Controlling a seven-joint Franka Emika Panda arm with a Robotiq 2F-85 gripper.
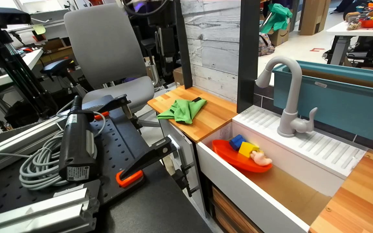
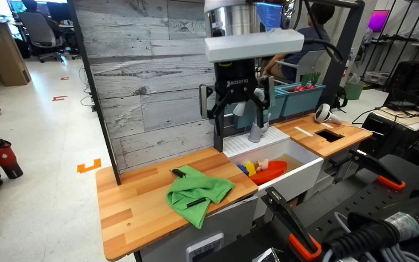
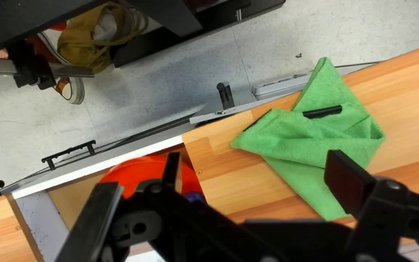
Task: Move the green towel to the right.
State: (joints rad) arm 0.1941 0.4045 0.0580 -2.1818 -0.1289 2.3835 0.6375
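Green towel (image 2: 200, 185): crumpled and folded over itself on the wooden bench (image 2: 122, 207), at the front edge — a corner pokes out past it.
Black strips (image 2: 196, 202): show along parts of the towel.
Claw (image 2: 237, 103): spread wide, nothing in its grasp; it hangs in the air, well apart from the towel.
Fingers (image 3: 347, 182): far from each other; in the wrist view one of them covers a little of the towel.
Sink (image 1: 248, 194): white, open, right beside the bench section that carries the towel.
Red dish (image 1: 230, 158): in the sink, at the end nearer the towel.
By the dish: a blue block (image 1: 237, 142), a yellow block (image 1: 247, 149) and a pale pink piece (image 1: 260, 158), bunched together — whether all sit inside it I cannot tell.
Faucet (image 1: 292, 94): light gray, upright on the white ribbed ledge (image 1: 332, 152) behind the sink.
Planters (image 2: 301, 102): teal, behind the sink; one holds red radishes (image 2: 306, 87) with green tops.
Panel (image 2: 140, 72): gray-white wood grain, upright at the back of the bench.
Far section (image 2: 344, 143): more wood past the sink, with a dark rectangular cutout (image 2: 329, 135) and a white device (image 2: 326, 114).
Clamps (image 1: 147, 154): black with orange pads, at the dark perforated plate (image 1: 113, 152).
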